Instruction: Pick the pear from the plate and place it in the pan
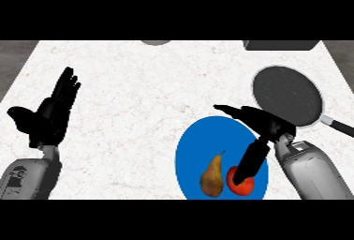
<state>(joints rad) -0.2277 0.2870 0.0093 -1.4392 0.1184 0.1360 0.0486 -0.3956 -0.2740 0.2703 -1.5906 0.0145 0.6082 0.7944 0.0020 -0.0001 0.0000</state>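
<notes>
Pear (213, 176) remains on the blue plate (197, 145), standing nearly upright toward its lower edge, just beside a red fruit (243, 186), so we judge the pick not yet made and the whole carry to the pan (286, 96) left to do. Our right robot hand (257, 121) hangs over the plate's upper right part, fingers spread apart and holding nothing; a dark finger reaches down and overlaps the red fruit, while the pear sits clear of it to the left. Our left robot hand (50, 115) rests open near the left edge of the worktop (138, 84), fingers up.

For room, we see bare worktop left of the plate. The pan lies up and right of the plate, close by, its handle (337, 125) running off toward the right edge. We would watch the red fruit, which crowds the pear on the side our right robot hand approaches from, and the plate's lower edge, near the bottom of the view.
</notes>
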